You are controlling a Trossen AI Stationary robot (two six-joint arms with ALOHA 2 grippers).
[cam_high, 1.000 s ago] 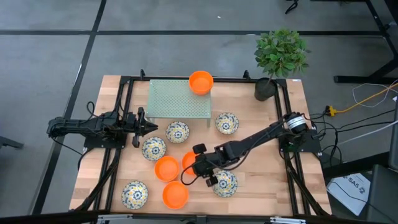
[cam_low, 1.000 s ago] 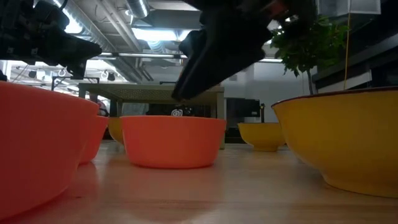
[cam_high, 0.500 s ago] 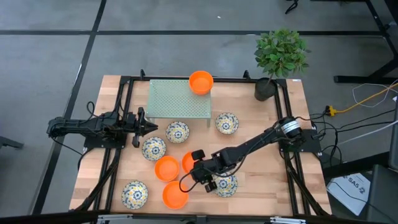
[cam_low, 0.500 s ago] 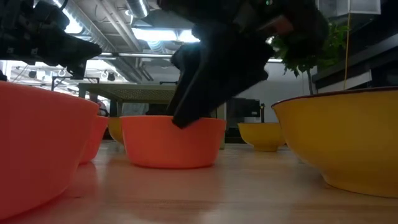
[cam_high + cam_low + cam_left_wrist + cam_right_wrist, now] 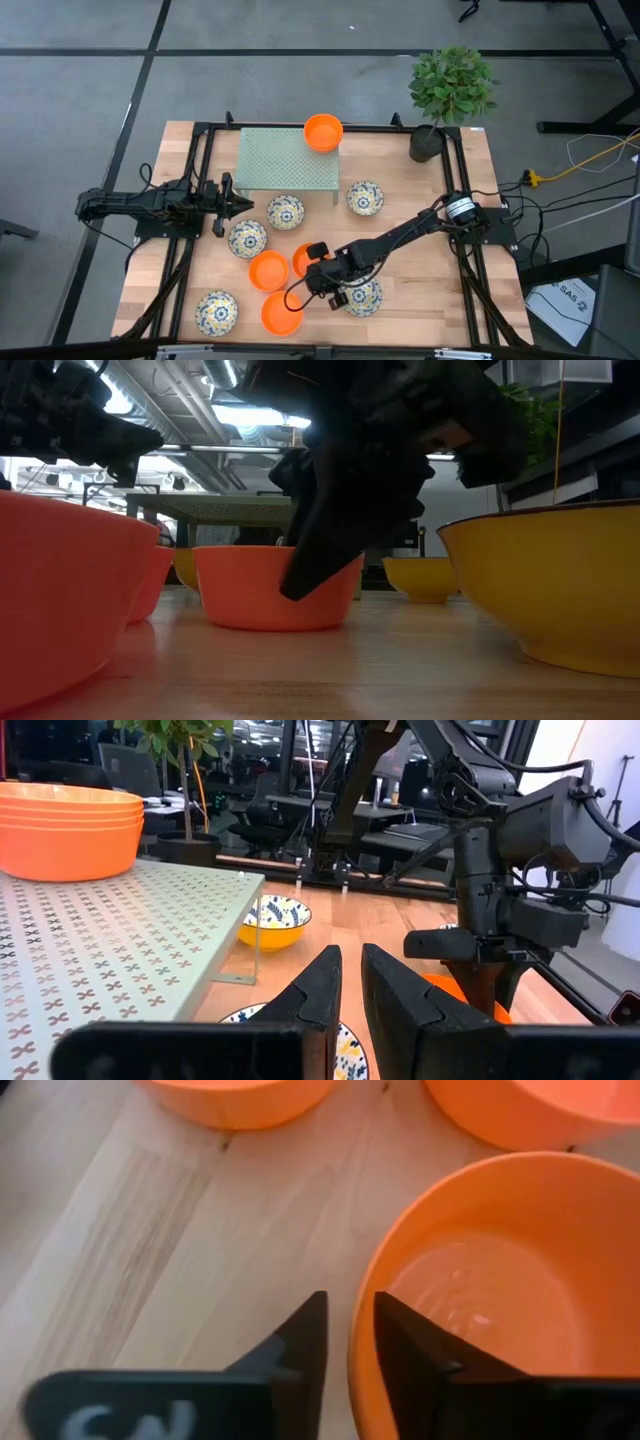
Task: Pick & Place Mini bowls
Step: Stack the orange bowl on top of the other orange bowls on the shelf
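Three single orange mini bowls sit on their bases mid-table: one under my right arm (image 5: 300, 256), one to its left (image 5: 268, 270) and one nearer (image 5: 283, 312). My right gripper (image 5: 312, 272) is closing on the first bowl's rim, which shows in the right wrist view (image 5: 470, 1310) and the low view (image 5: 240, 590). Several floral bowls, such as one (image 5: 247, 238) and another (image 5: 362, 296), stand around. A stack of orange bowls (image 5: 323, 131) sits on a green perforated stand (image 5: 290, 160). My left gripper (image 5: 222, 205) hovers shut and empty at the table's left. My right gripper has the bowl's rim (image 5: 355, 1342) on its near side between its two fingers, one finger inside the bowl (image 5: 400, 1345) and one outside (image 5: 300, 1340). The fingers point down from above. The outer finger (image 5: 300, 575) reaches down the wall. The bowl stands upright on the table.
A dark plant pot (image 5: 425, 143) stands at the far right corner. A floral bowl (image 5: 362, 296) sits close beside the right gripper on the near side. Black frame rails (image 5: 200, 180) run along the table's left and right sides.
My right gripper has moved toward the table's near-left and gone down over the orange bowl's near rim, its outer finger sinking along the bowl's wall. The bowl has stayed in place.
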